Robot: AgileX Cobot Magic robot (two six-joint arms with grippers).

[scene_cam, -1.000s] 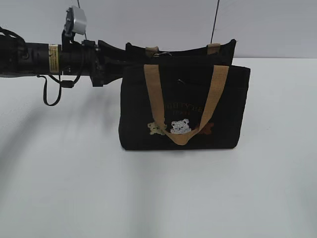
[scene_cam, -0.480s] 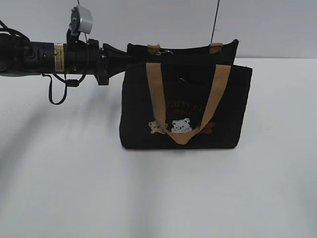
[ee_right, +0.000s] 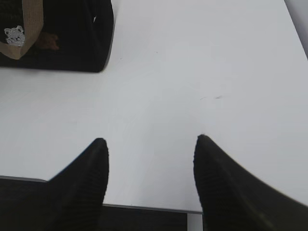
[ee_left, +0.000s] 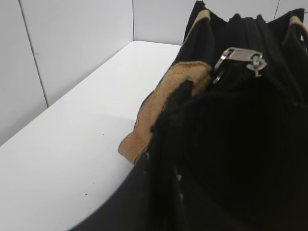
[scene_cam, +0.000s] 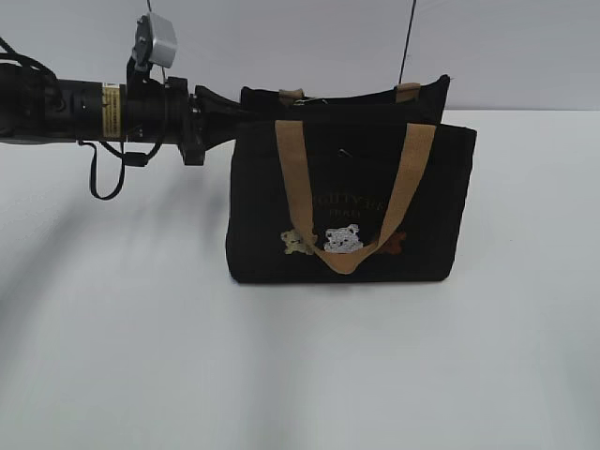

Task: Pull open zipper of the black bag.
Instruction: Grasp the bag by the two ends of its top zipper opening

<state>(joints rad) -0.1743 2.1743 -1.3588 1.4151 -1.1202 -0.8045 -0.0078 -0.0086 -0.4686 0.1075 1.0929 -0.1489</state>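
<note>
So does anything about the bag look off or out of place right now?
Nothing looks damaged or spilled. The black bag stands upright on the white table. Its near tan handle droops down over the front panel, while the left gripper sits at the bag's top left corner.

Left arm [scene_cam: 141, 108] seemingly further right.

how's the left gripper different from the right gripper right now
The left gripper is up at the black bag's left top edge; the right gripper hangs over bare white table, apart from the bag. The left one's jaws are closed on the bag's end; the right one's stand apart, empty. The left shows in the exterior view; the right does not. Both have black fingers.
</note>
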